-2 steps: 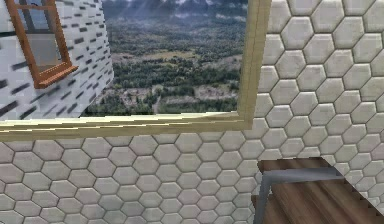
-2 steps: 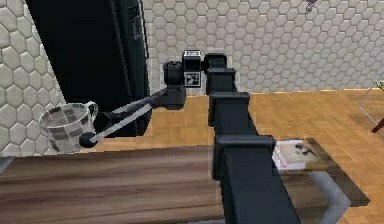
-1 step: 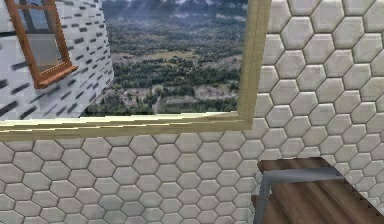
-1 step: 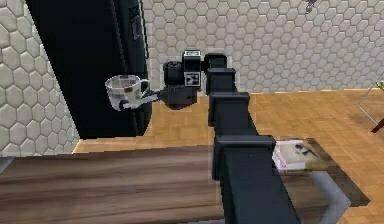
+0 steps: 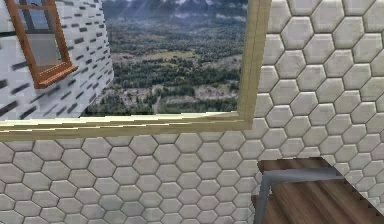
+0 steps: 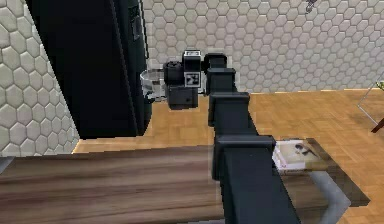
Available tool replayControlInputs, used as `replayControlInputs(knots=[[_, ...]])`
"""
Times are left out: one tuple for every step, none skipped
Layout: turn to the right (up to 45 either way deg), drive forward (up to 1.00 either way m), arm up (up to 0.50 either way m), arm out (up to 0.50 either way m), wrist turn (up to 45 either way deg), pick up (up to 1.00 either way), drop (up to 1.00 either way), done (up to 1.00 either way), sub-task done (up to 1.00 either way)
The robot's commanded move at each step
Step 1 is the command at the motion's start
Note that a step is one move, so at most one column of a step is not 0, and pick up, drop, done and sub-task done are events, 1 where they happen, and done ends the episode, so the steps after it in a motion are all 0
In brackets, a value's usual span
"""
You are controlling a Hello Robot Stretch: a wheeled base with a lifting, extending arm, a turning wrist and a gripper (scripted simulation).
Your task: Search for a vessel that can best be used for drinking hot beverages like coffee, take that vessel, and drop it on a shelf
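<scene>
At the far end of the arm (image 6: 240, 130), about 11 o'clock from the middle of the arm side view, the hand (image 6: 170, 84) stands close to a tall dark cabinet (image 6: 88, 65). At 9 o'clock of the hand there is a pale grey rounded thing (image 6: 152, 83). It could be the vessel for hot drinks, but its shape is too unclear to call it a mug. I cannot tell whether the hand holds it, because the cabinet is directly behind it. I also cannot tell the state of the fingers.

Along 6 o'clock of the same view runs a wooden tabletop (image 6: 120, 185). A white flat thing (image 6: 296, 152) lies on it at 4 o'clock, just beside the arm. In the forward view a window (image 5: 150, 60) takes the 12 o'clock part, with a tiled wall (image 5: 120, 170) under it.

My judgement of the progress: the search is probably finished, since the arm reaches out to the pale thing. The taking is the step in hand, and the pictures do not prove that it is done. The last part, to bring the vessel to a shelf and drop it there, is not yet done, so more than half of the task is left
</scene>
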Motion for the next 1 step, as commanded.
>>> replayControlInputs(knots=[[0.0, 0.0, -0.1, 0.0, 0.0, 0.0, 0.0, 0.0, 0.0]])
